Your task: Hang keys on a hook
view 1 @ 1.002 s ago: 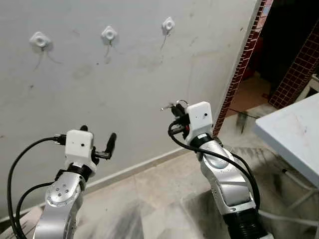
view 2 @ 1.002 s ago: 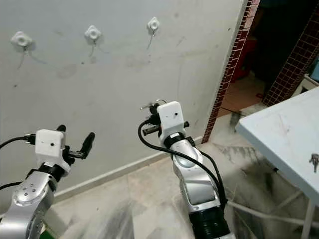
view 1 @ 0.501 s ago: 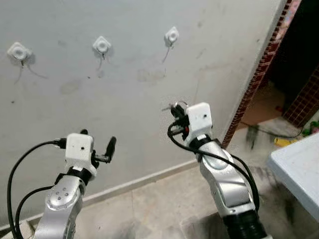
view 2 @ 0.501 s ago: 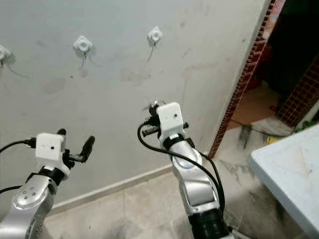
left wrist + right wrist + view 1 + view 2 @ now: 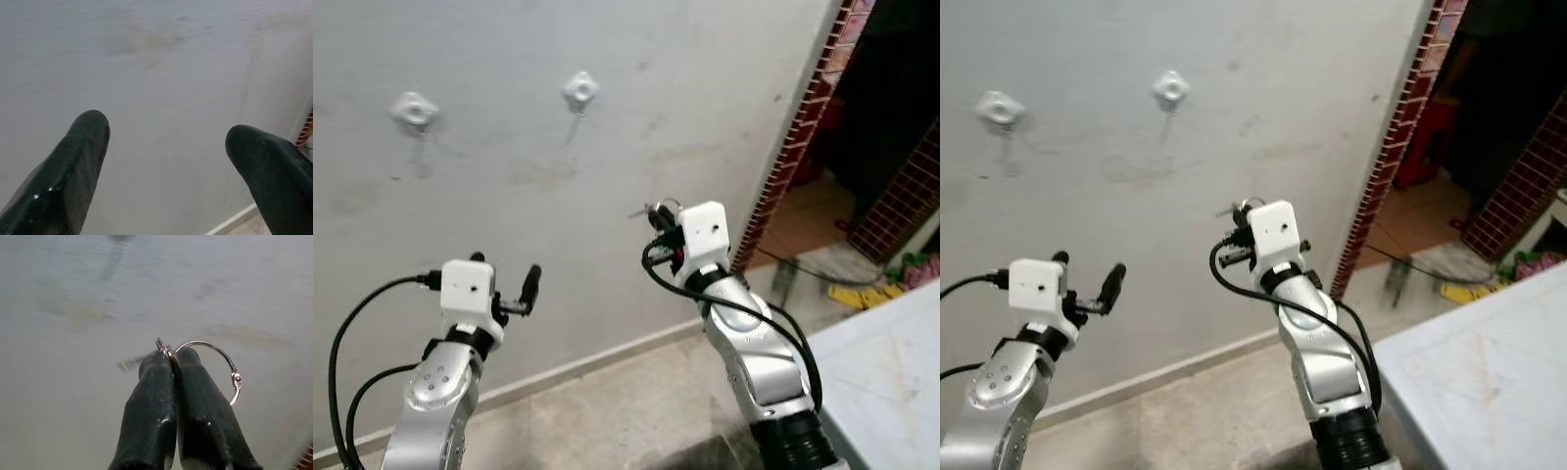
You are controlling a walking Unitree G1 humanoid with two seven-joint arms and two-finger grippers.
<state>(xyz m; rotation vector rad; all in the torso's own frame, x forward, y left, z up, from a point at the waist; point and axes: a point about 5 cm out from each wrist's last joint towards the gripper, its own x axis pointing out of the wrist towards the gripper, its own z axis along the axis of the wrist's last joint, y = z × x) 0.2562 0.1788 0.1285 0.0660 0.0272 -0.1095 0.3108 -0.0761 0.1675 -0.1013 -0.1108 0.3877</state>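
Keys (image 5: 205,367) sit pinched at the very tips of the right end effector (image 5: 172,363), whose two black fingers are pressed tight together on the key ring; most of the silver ring juts out past the fingertips and a key blade pokes out to one side. In the head views the right end effector (image 5: 658,213) is raised in front of the grey wall (image 5: 685,108), well below and to the right of the nearer hook (image 5: 579,89). A second hook (image 5: 414,109) sits further left on the same wall. The left end effector (image 5: 505,284) is held up at chest height with its fingers spread wide and nothing between them.

The main risk is the thin grip. Only a small arc of the ring is clamped, so a jolt while walking or a brush against the wall could twist it or pull it free, dropping the keys to the floor (image 5: 636,392). The hook looks small, and the ring's opening must face it squarely; a tilted ring would likely slide off the peg's tip instead of catching. Reaching up that far may also hide the hook behind the arm. Letting go before the ring has settled over the peg would lose the keys as well. The white bench (image 5: 891,362) at the right is close to the robot's right side and could be bumped in a turn.
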